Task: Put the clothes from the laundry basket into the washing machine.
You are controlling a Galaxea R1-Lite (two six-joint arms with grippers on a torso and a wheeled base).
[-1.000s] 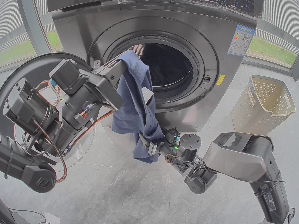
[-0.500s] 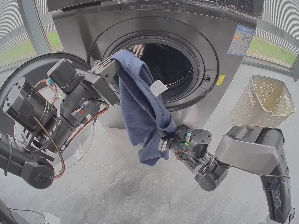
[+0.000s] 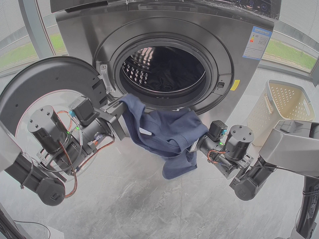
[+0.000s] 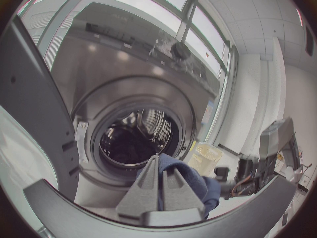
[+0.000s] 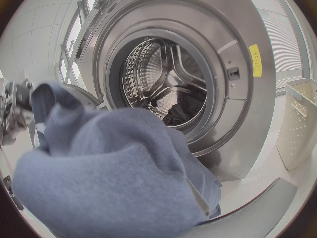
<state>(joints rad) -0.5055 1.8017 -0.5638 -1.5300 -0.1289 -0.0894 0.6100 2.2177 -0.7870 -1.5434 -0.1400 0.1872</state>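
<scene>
Hanging between both grippers, the blue shirt point(image 3: 166, 133) is held just below the washing machine point(image 3: 83, 34) opening, not yet inside; the left gripper point(image 4: 160, 161) is clenched on one edge of it; the right gripper point(image 3: 195, 145) is buried under the cloth, shut on the shirt; dark clothes point(image 5: 180, 111) are seen lying in the drum; nothing is seen in the visible part of the basket point(image 3: 289, 83) – probably the last item, with only insertion left.

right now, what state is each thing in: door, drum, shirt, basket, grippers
door, swung open to the left
drum, dark clothes inside
shirt, outside the drum, held between both grippers
basket, on the floor, no clothes seen inside
left gripper, shut on shirt
right gripper, shut on shirt
</scene>
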